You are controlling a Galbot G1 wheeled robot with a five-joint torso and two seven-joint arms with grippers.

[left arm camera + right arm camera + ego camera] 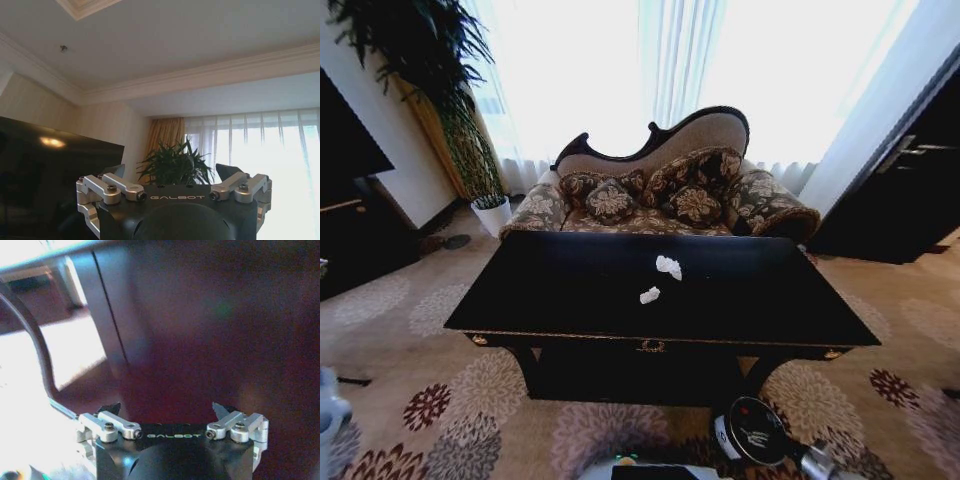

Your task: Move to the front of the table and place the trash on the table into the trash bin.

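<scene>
The glossy black table (570,300) with gold trim stands straight ahead, its long front edge facing me. Two lumpy white paper bits of trash lie near its middle, one (669,266) farther back and one (649,295) nearer. The round black trash bin (752,432) with a pale label stands on the carpet below the table's front right. My left gripper (170,172) is open and empty, pointing up towards the ceiling and curtains. My right gripper (166,409) is open too, with nothing between its fingers, close to a dark surface.
A patterned sofa (660,200) stands right behind the table. A potted plant (470,150) is at the back left, a dark cabinet (910,190) at the right, and dark furniture (350,220) at the left. Flowered carpet (470,400) lies in front.
</scene>
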